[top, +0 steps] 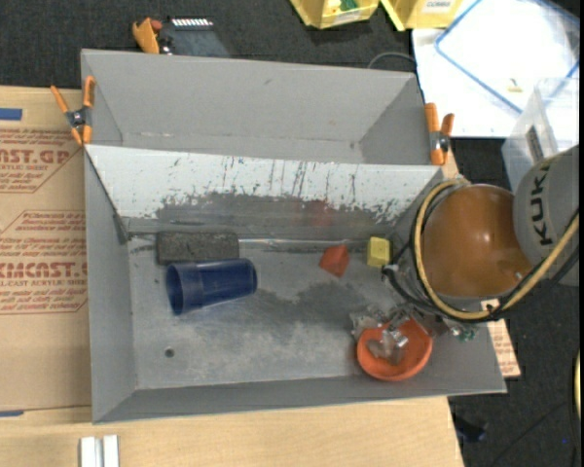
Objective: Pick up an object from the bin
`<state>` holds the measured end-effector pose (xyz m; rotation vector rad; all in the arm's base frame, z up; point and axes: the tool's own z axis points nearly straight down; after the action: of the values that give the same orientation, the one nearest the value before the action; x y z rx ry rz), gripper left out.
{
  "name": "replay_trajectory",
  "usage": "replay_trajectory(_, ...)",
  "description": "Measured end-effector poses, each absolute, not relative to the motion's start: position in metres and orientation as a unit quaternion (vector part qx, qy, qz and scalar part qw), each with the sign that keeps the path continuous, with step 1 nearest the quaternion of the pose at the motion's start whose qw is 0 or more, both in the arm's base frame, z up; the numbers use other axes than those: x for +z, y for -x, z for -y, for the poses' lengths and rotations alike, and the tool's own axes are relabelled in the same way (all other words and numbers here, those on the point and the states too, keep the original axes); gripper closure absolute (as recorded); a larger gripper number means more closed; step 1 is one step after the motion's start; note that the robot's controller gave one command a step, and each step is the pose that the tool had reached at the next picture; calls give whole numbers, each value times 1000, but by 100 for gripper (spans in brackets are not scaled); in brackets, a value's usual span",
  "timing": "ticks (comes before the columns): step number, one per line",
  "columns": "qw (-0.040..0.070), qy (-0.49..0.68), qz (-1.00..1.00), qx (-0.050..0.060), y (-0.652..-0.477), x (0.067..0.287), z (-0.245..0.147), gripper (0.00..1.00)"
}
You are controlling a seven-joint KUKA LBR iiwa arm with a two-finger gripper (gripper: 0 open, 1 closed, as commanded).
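Gripper (394,339) sits over one round orange disc (418,359), near right, grip unclear; one blue cup (211,286), one grey block (197,247).

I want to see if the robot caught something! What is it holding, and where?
It cannot be told. The gripper is down on the orange round dish in the bin's near right corner, but no grip shows.

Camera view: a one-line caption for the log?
Gripper over an orange round dish, near right corner of the bin; blue cup lying on its side.
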<state>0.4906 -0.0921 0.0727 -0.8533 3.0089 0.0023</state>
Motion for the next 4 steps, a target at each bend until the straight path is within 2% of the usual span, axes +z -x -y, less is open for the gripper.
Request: replay_trajectory(4,8,273,-962,1,-491,120,91,100)
